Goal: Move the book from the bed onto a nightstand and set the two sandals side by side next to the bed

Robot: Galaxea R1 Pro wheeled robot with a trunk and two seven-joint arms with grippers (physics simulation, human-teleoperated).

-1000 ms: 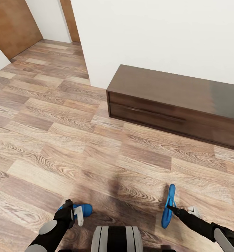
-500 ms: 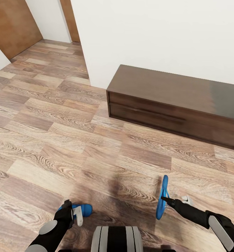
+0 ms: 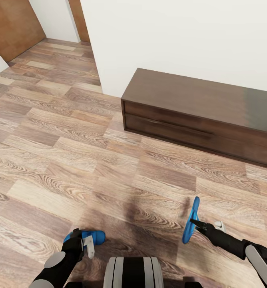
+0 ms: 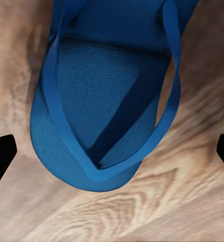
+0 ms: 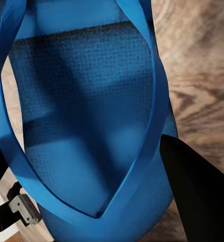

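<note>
Fingers first: my right gripper is clamped on a flat bright blue flip-flop sandal. It holds the sandal up on its edge, so the long way of the sandal runs up and down and a bit away from me. In the right wrist view the dark fingers press on the sandal's side and the blue strap loops over the sole.

My left gripper has the second bright blue flip-flop sandal at its tips, low over the light-brown wood-plank floor. In the left wrist view that sandal sits right between the two dark fingertips, and they look wide apart at the picture's sides. I cannot tell if they are pinching it.

So each arm has its own sandal. The left one is near my left side and the right one is near my right side, well apart from each other, with my grey trunk between them.

Ahead is a long low dark brown wood cabinet against the white wall. I think it is too long to be the nightstand. I think I need to turn and drive to the bed before I can set the two sandals down side by side.
</note>
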